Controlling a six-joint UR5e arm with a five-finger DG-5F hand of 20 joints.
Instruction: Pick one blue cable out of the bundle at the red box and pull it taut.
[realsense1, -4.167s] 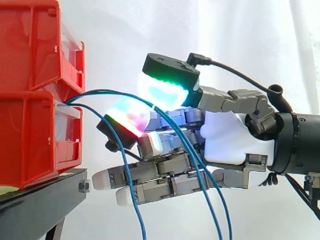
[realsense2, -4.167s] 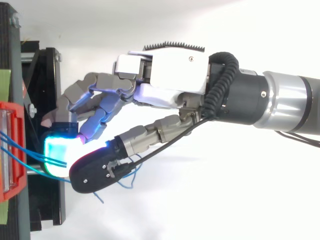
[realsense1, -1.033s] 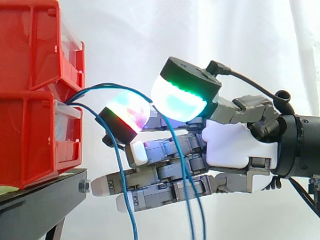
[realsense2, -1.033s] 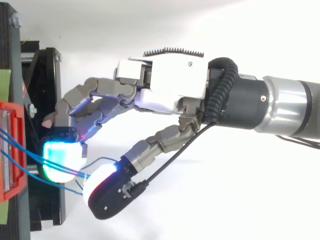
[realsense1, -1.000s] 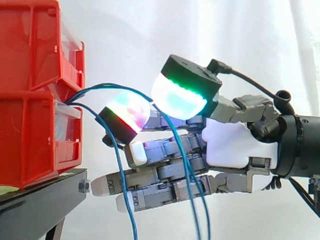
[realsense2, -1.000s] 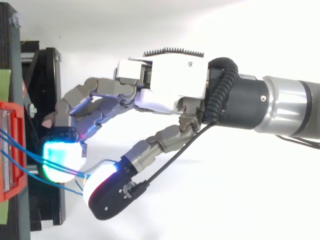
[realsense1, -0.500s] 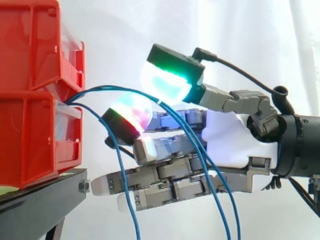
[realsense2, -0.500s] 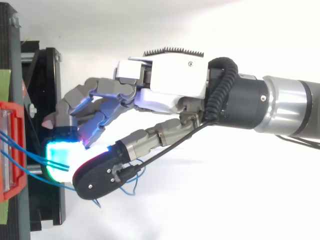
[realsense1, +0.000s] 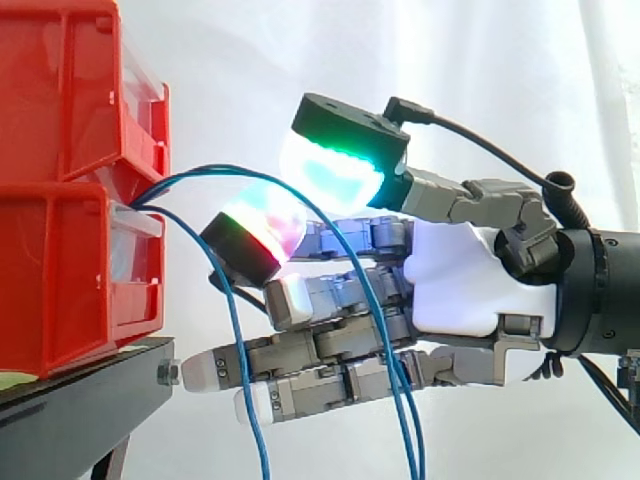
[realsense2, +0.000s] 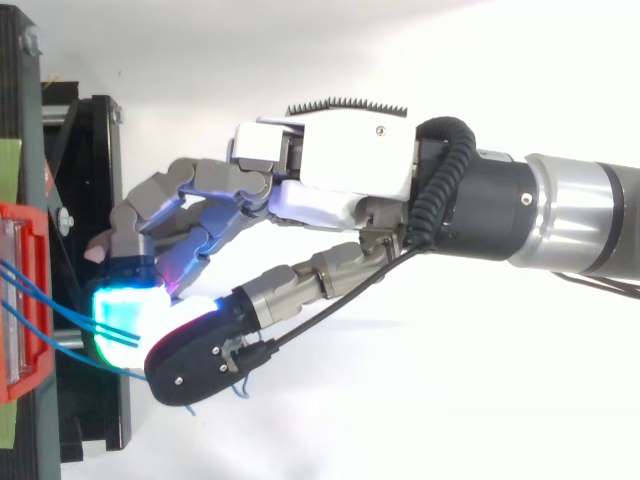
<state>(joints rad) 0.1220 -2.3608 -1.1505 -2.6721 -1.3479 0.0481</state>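
Pinching one thin blue cable (realsense1: 210, 171) between glowing thumb and finger pads, grey-and-white robot hand (realsense1: 460, 290) sits near red plastic box (realsense1: 60, 280). Cable looks slack; next, likely pull away to tauten.

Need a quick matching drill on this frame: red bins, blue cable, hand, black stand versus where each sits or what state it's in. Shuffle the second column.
Column one
1. red bins
2. blue cable
3. hand
4. black stand

Column two
a. reaches in from the right of the side view, pinching something thin
b. under the stack, lower left of the side view
c. stacked one on the other at the left edge
d. arches out of a bin front, then hangs slack

Pairs: 1-c, 2-d, 3-a, 4-b
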